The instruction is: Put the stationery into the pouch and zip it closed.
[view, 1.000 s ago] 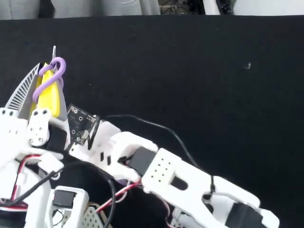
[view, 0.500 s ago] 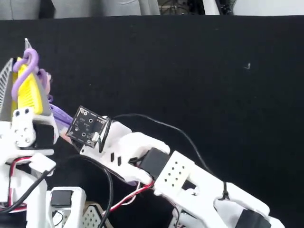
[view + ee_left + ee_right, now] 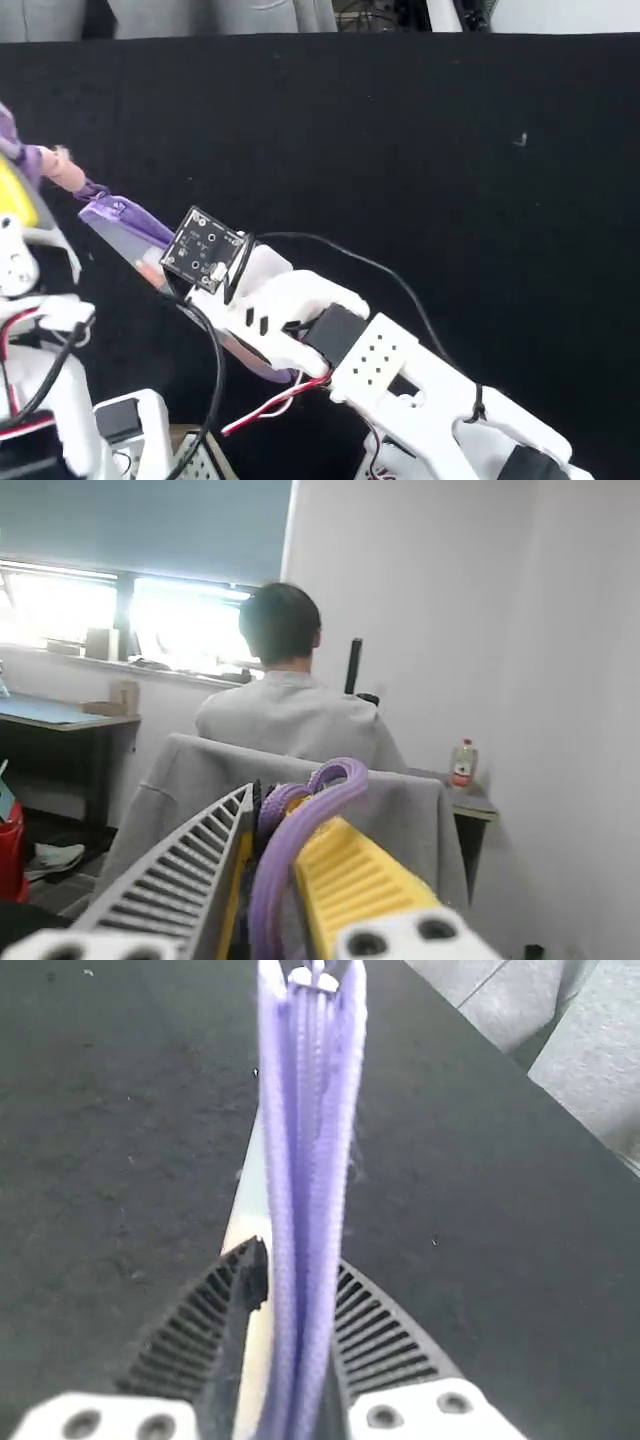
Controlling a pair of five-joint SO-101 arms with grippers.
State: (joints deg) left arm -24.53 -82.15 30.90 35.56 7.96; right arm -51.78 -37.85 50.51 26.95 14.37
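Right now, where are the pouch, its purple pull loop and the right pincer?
pouch (image 3: pixel 125 214): high view, on its purple upper edge.
purple pull loop (image 3: pixel 295 825): left wrist view, on the cord's curved stretch.
right pincer (image 3: pixel 297 1260): right wrist view, midway between its fingertips, clamped around the pouch.

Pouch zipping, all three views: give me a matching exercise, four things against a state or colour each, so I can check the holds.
Things:
1. left gripper
2. right gripper
3. pouch
4. table

States:
A. black
B. jaws shut on the pouch
C. purple, spanning between both grippers
D. jaws shut on the purple loop

Pairs: 1-D, 2-B, 3-C, 4-A.
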